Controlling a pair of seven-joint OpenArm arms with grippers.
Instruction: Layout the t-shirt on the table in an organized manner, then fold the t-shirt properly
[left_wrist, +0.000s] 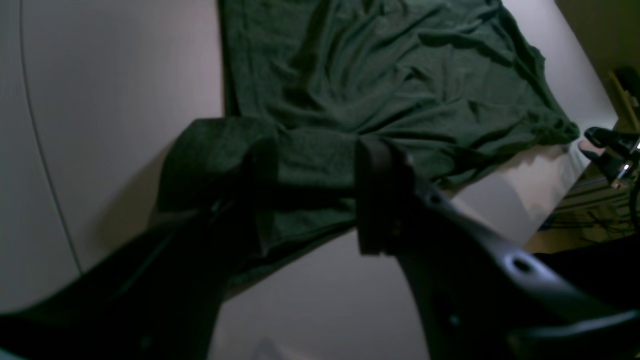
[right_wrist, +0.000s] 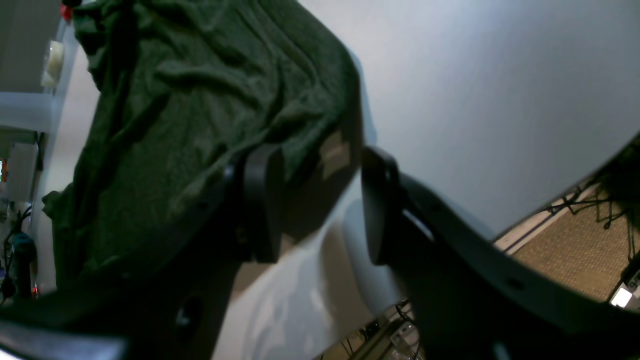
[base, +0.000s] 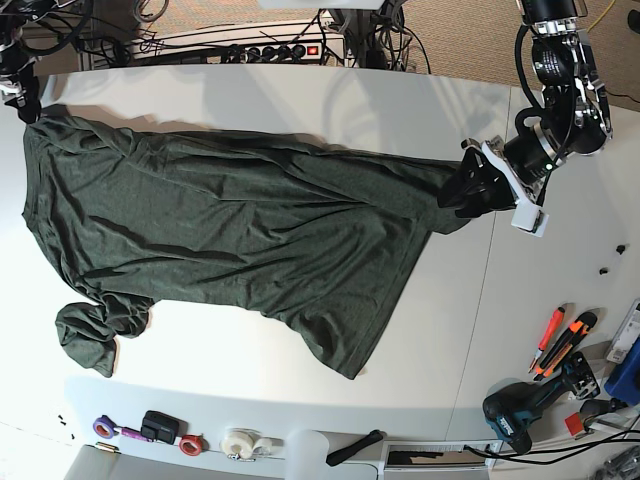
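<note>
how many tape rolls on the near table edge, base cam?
3, all on the table along the bottom edge of the base view: purple roll leftmost, red roll beside it, white roll furthest right. More could sit outside the frame.

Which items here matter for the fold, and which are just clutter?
Job:
large dark green fabric t-shirt
wide white tabletop
left tool, part open above a shirt corner
right tool, open at another edge

Clutter:
teal cordless drill
orange utility knives
white tape roll
</note>
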